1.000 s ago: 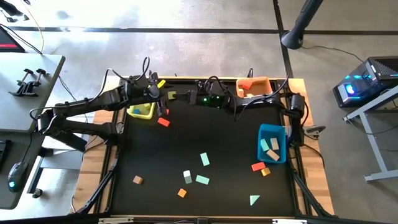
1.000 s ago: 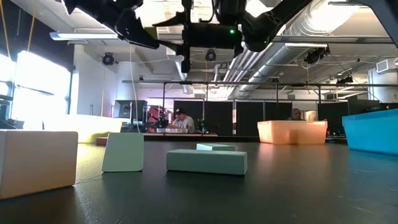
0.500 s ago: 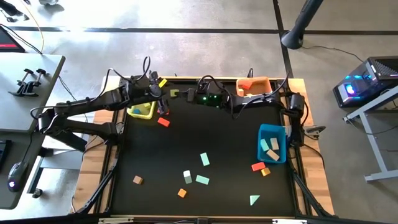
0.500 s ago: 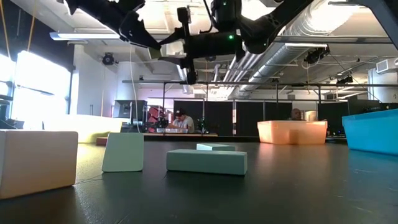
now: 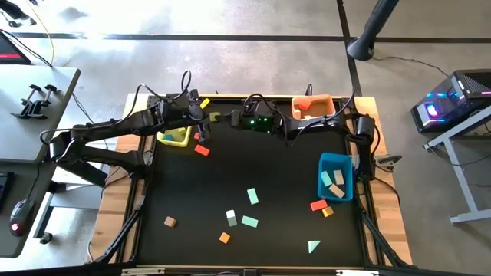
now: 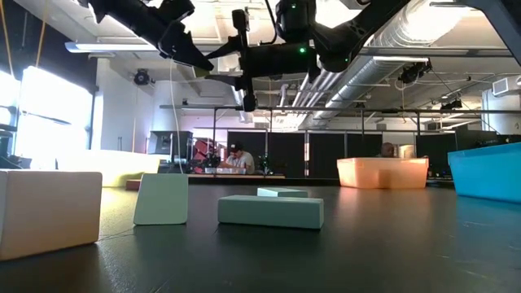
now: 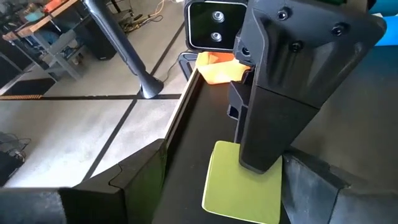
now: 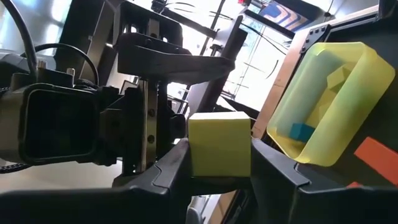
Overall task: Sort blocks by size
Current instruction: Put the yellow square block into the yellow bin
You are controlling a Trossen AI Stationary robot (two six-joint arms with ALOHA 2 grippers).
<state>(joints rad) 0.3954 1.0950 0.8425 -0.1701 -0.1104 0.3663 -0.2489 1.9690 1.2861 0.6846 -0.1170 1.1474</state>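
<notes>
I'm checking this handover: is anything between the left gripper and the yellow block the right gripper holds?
Nothing visible. The left gripper stands open, facing the yellow block at close range near the table's back edge. Only the right gripper, clamped on the block's sides, covers part of it.

From above, the two grippers meet at the table's far edge, too small to tell their fingers apart. The yellow block [image 7: 244,182] is partly hidden behind a dark finger [image 7: 273,87]. The yellow bin [image 8: 329,99] shows most of its contents.
</notes>
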